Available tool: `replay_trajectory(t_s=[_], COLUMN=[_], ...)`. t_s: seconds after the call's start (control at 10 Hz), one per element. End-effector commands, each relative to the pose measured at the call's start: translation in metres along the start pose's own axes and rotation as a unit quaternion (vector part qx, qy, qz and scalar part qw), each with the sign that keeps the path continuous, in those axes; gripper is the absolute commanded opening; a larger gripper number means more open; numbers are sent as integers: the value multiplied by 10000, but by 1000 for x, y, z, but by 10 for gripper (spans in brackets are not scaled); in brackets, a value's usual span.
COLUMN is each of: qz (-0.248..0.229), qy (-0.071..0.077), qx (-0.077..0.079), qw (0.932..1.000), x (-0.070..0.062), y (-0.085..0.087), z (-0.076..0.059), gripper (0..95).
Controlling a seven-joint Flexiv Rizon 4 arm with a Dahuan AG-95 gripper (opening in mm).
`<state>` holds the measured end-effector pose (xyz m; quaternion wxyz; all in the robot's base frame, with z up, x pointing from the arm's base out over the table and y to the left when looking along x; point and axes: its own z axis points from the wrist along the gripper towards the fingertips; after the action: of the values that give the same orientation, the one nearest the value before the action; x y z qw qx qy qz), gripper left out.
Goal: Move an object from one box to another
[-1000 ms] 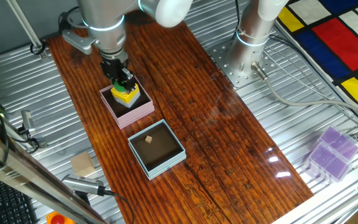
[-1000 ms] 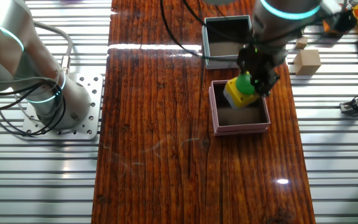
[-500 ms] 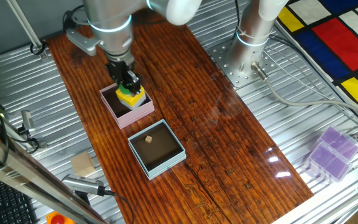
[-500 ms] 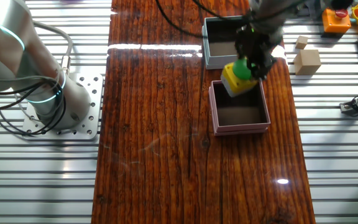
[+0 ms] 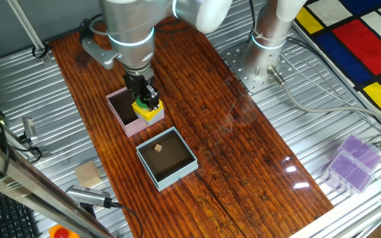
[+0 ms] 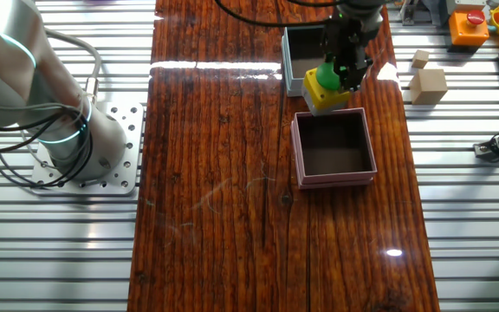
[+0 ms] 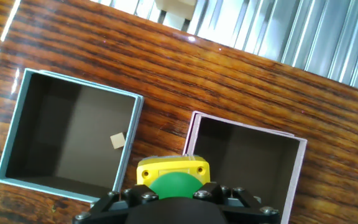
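Observation:
My gripper (image 5: 146,100) is shut on a yellow block with a green round top (image 5: 150,111), also seen in the other fixed view (image 6: 327,85) and the hand view (image 7: 171,179). It holds the block in the air between the pink box (image 5: 121,111) and the pale blue-grey box (image 5: 185,164). In the hand view the pink box (image 7: 297,163) is at the right and empty, and the blue-grey box (image 7: 17,118) is at the left. A small tan cube (image 7: 117,141) lies inside the blue-grey box. My fingertips are hidden under the hand.
A wooden cube (image 5: 88,175) lies on the metal table left of the board, with a cabled tool beside it. Purple plastic boxes (image 5: 352,162) sit at the right. Wooden cubes (image 6: 428,84) and an orange toy (image 6: 469,24) lie past the board's edge.
My gripper has lifted the yellow block out of the pink box and carried it toward the blue-grey box. The pink box is now empty.

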<state>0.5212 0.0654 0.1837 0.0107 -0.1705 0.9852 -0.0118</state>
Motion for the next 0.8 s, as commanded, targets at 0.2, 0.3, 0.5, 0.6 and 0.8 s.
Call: replay_trajectory(t_s=[0.2, 0.3, 0.5, 0.6, 0.8], qz=[-558, -656, -834, -849, -818], qy=[176, 173, 170, 158, 148], qx=[-83, -93, -114, -118, -145], qw=[9983, 9976, 9963, 9962, 9964], x=[0, 0, 0, 0, 0], y=[0, 0, 0, 0, 0], z=[0, 0, 0, 0, 0], gripper=[0, 0, 0, 0, 0])
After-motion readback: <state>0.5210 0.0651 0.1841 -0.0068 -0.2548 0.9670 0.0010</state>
